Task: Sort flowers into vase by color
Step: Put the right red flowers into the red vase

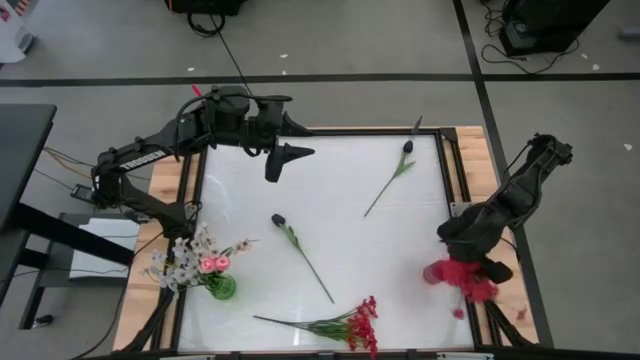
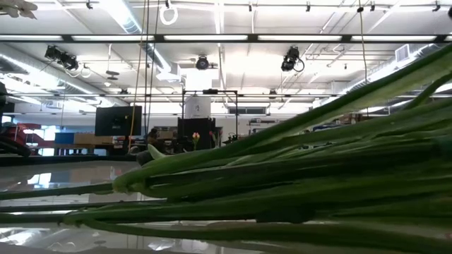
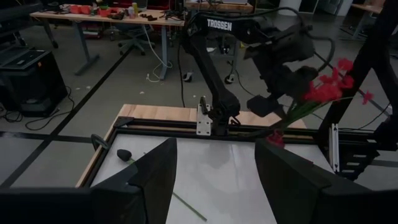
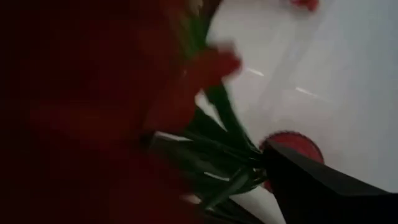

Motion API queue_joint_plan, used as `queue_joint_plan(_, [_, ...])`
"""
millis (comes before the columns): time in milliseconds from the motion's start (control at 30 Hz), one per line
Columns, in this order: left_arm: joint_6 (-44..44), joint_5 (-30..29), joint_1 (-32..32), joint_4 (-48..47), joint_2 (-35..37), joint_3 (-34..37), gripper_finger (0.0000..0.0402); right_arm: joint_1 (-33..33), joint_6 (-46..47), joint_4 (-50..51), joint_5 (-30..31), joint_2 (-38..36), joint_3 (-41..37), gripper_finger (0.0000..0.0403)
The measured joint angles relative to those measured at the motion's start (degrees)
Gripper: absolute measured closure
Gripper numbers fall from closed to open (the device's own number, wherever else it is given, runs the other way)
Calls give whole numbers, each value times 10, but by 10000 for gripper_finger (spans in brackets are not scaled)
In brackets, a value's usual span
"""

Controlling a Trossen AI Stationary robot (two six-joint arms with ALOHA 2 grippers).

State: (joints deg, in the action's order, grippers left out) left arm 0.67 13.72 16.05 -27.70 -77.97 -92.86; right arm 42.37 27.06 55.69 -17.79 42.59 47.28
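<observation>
table centre (image 1: 330, 200) lies open between two dark-bud stems (image 1: 300, 252).

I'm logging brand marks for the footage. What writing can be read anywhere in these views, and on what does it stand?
"TROSSEN": white letters on the dark upper link of the right robot arm, seen in the left wrist view.
White lettering on the dark left robot arm in the high view: too small to read.
Nothing readable in the low view or the right wrist view.

My right gripper (image 1: 470, 262) hides one finger behind red blooms (image 4: 93, 118), a blur up close (stems (image 2: 296, 183) block the low camera).
</observation>
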Motion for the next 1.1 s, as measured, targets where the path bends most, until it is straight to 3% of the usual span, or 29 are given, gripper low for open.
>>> queue_joint_plan(200, [0, 0, 0, 0, 0, 0, 180, 0, 12, 8, 36, 0, 16, 114])
queue_joint_plan(500, [0, 0, 0, 0, 0, 0, 180, 6, -24, 78, 32, 6, 16, 113])
queue_joint_plan(767, [0, 0, 0, 0, 0, 0, 180, 7, -36, 165, 72, 5, 16, 113])
queue_joint_plan(900, [0, 0, 0, 0, 0, 0, 180, 7, -12, 219, 122, 5, 16, 115])
queue_joint_plan(1100, [0, 0, 0, 0, 0, 0, 180, 4, 36, 308, 242, 5, 16, 129])
